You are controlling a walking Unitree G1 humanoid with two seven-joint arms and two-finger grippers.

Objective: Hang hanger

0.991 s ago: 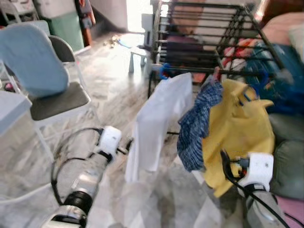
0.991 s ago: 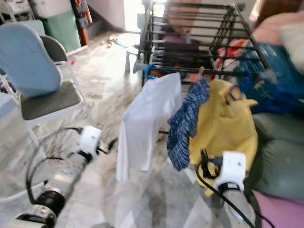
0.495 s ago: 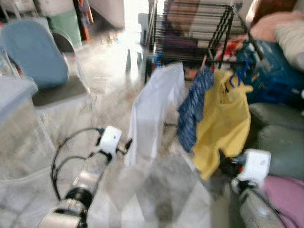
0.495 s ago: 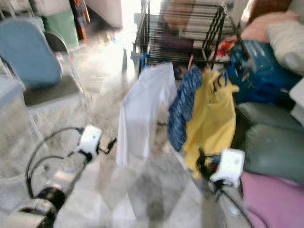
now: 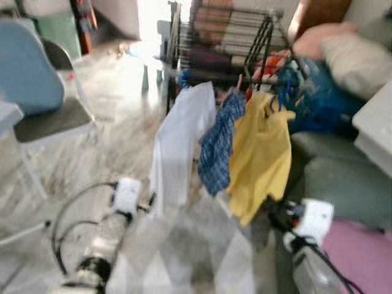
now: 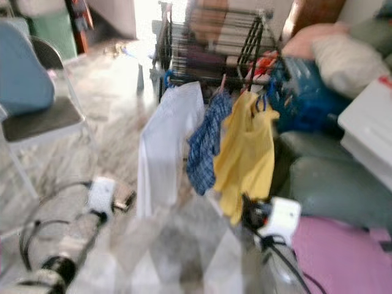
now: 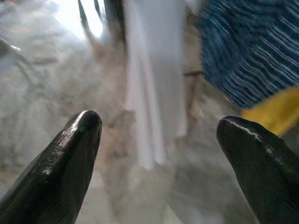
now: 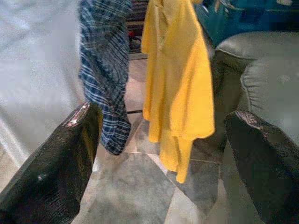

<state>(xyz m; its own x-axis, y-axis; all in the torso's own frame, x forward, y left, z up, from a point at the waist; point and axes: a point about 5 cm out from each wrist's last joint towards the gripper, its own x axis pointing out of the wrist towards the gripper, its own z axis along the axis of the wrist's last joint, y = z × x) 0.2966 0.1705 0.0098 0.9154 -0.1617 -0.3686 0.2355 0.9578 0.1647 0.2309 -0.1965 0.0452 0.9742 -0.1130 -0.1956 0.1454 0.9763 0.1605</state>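
Observation:
A black drying rack [image 5: 245,37] stands ahead of me. From its front rail hang a white shirt [image 5: 177,141], a blue plaid shirt [image 5: 215,153] and a yellow shirt [image 5: 260,159]. A blue hanger hook [image 5: 283,93] shows above the yellow shirt. My left gripper [image 7: 159,126] is open and empty, low above the floor, pointing at the white shirt's hem. My right gripper [image 8: 163,121] is open and empty too, facing the plaid and yellow shirts from a short way off. In the left eye view both wrists sit low, the left gripper [image 5: 150,201] and the right gripper [image 5: 275,215].
A folding chair [image 5: 49,116] with a blue cloth over its back stands at the left. Grey cushions [image 5: 343,177], a blue bag [image 5: 324,101] and pillows crowd the right, with a pink mat [image 5: 361,251] and a white furniture edge [image 5: 376,128]. Marble floor lies between.
The whole view has shifted and blurred: the rack and shirts now look smaller and further left, and more of the right side shows. Both arms have moved and sit a little lower.

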